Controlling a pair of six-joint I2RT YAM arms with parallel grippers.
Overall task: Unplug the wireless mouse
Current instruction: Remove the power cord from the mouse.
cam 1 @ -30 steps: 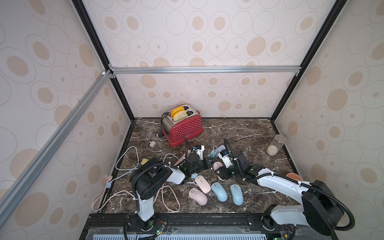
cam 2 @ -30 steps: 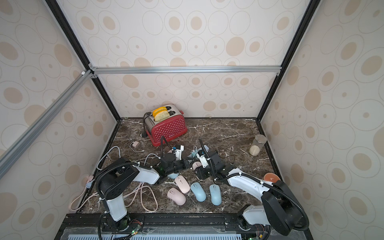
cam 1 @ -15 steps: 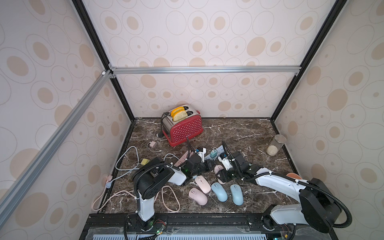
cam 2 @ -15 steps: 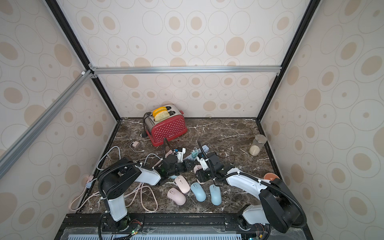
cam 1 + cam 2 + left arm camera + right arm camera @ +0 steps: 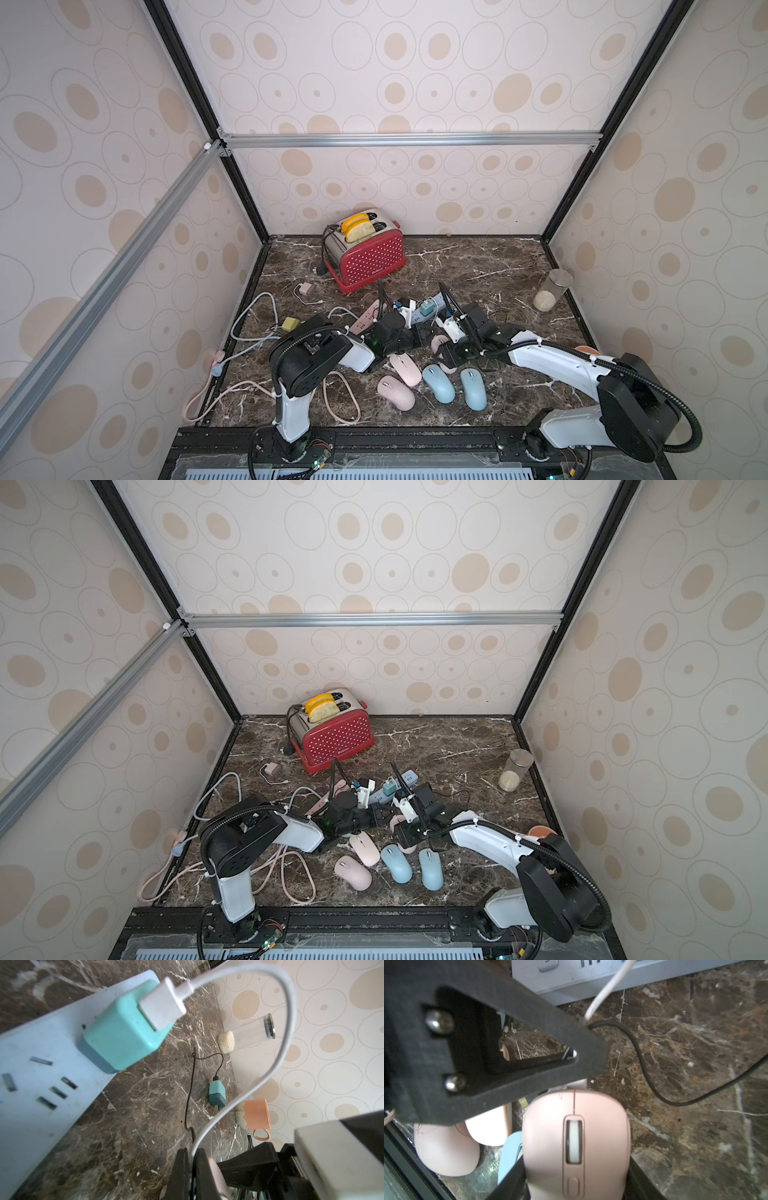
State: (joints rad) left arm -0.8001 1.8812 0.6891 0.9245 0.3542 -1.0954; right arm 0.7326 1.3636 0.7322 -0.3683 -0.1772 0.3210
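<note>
Pinching thin white cable [image 5: 284, 1028], left gripper [image 5: 193, 1154] fully closed; right gripper [image 5: 576, 1176] clasps smooth rounded pink mouse [image 5: 575, 1109].

- We find the toaster [image 5: 365, 253] far back on the table [image 5: 478, 257], left of centre.
- The jar [image 5: 552, 289] stands by the right wall, the cup [image 5: 256, 1114] nearer.
- We see mice [image 5: 436, 382] in a near row, the power strip [image 5: 41, 1084] with its charger [image 5: 124, 1034] behind.
- Cables [image 5: 217, 363] lie at the left.

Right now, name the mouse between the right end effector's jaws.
The pink mouse furthest back, held by the right end effector; the two other pink mice and two blue mice lie free.
</note>
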